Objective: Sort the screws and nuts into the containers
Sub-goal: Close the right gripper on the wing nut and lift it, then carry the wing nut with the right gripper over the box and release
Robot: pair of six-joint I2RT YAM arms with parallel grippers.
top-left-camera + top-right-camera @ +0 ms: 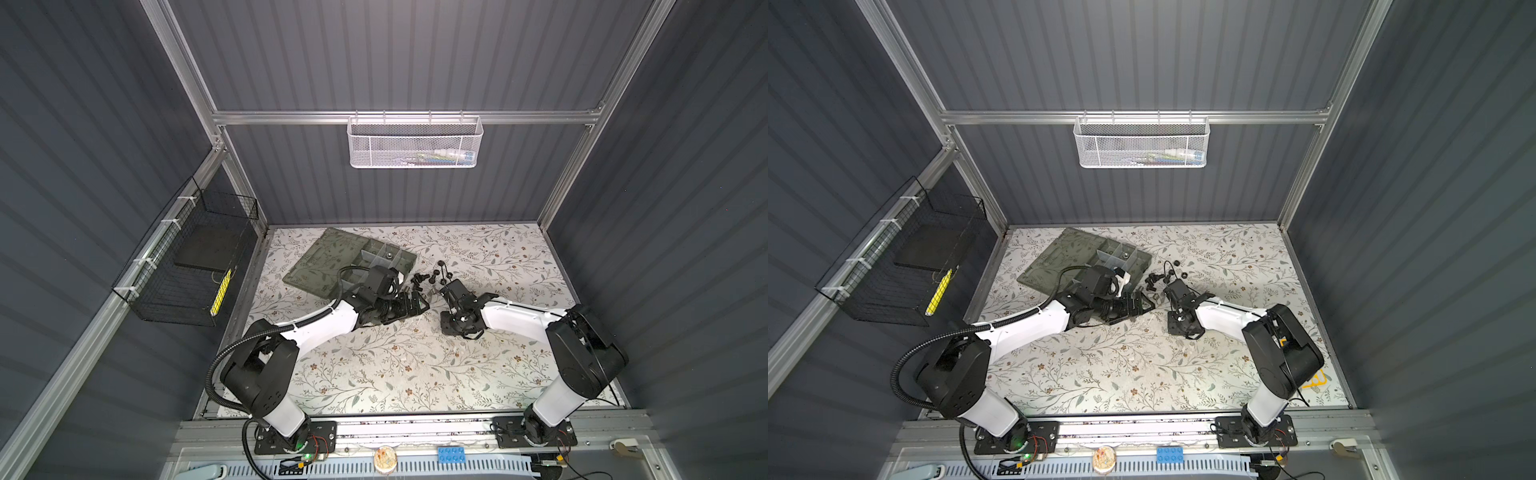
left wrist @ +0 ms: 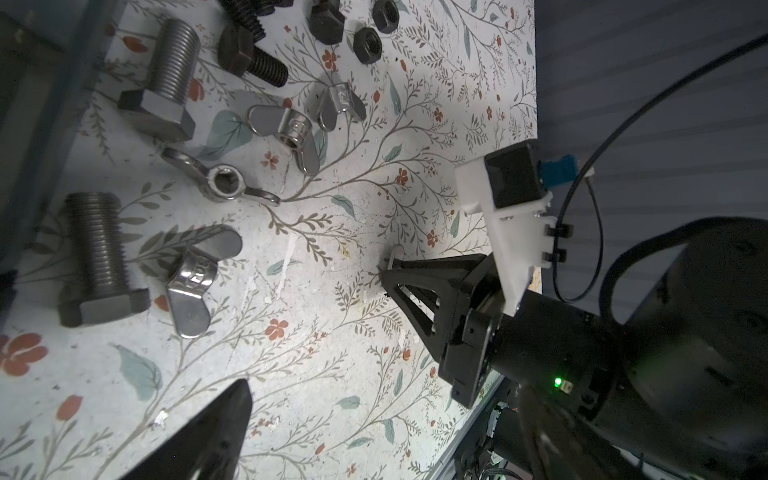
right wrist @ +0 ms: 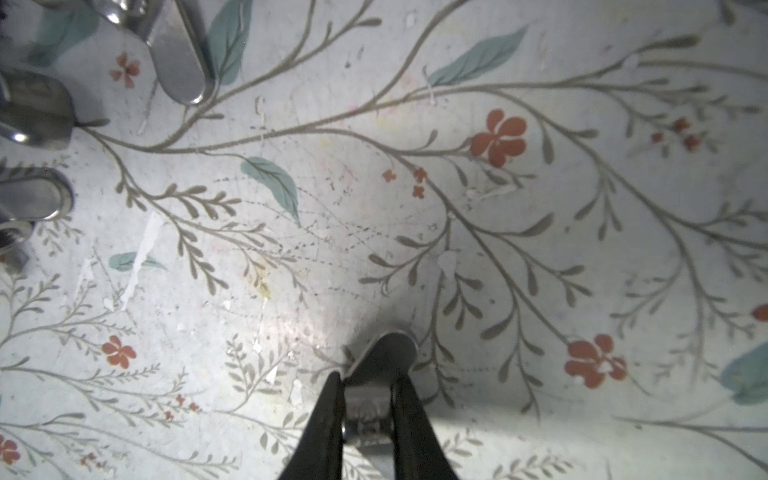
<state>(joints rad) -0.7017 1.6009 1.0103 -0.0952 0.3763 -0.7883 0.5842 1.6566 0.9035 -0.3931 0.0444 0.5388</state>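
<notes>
Screws (image 2: 172,70) and nuts (image 2: 291,129) lie scattered mid-bench (image 1: 415,365) beside the open organizer box (image 1: 316,259) at the far-left corner, as the right gripper (image 3: 365,386) clamps one silver wing nut (image 3: 384,353), seemingly to carry it to the containers (image 1: 374,259), while the left gripper (image 1: 417,302) hovers nearby, jaws spread wide.

right wrist: wing nut (image 3: 388,351) half hidden by right tool (image 3: 369,378) | both top views: mesh basket (image 1: 374,145) contents too blurry tbh
</notes>
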